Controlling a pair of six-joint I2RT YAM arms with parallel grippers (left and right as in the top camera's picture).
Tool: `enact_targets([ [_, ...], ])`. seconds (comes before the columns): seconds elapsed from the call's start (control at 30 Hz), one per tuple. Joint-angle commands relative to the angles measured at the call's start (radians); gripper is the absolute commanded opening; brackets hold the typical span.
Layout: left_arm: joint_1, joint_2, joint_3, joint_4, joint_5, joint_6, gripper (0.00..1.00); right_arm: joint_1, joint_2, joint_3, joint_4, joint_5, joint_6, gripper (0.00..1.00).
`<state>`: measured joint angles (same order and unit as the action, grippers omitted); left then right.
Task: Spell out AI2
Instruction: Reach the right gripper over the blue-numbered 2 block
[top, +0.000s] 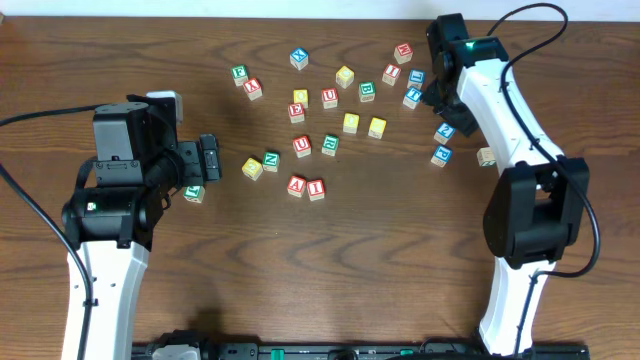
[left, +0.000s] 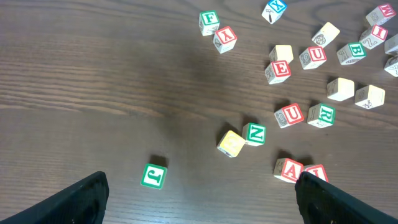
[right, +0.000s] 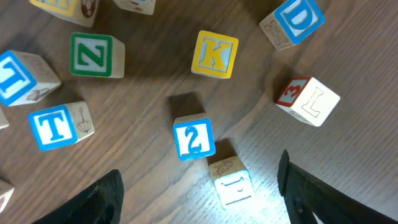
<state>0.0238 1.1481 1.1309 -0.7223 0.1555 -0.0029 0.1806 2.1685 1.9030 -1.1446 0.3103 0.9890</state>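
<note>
One cube outstanding: 2 (right: 194, 138), dead-centre under right tool (right: 199, 167), jaws wide and empty; A (top: 297, 185), I (top: 316, 188) touching, well off leftward.

A dark wood-grain worktop (top: 300, 290) is strewn with small wooden letter cubes. In the left wrist view, a green J cube (left: 153, 175) is seen lying alone, well apart from the rest. A green N cube (left: 254, 133) is set touching a yellow cube (left: 231, 143). A red U cube (left: 289, 114) is placed just beside a green R cube (left: 321, 114). In the right wrist view, a yellow K cube (right: 214, 54), a green Z cube (right: 93, 55), a blue T cube (right: 57, 126) and a blue D cube (right: 297, 20) are spread apart.
</note>
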Motion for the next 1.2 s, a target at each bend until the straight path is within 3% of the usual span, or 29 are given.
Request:
enact_targets([
  [0.0,0.004,-0.003,0.027,0.000,0.006,0.003,0.94,0.005,0.051,0.018,0.002,0.011,0.031,0.75],
  [1.17,0.004,-0.003,0.027,0.000,0.006,0.003,0.94,-0.032,0.123,0.018,0.029,-0.021,0.035,0.69],
])
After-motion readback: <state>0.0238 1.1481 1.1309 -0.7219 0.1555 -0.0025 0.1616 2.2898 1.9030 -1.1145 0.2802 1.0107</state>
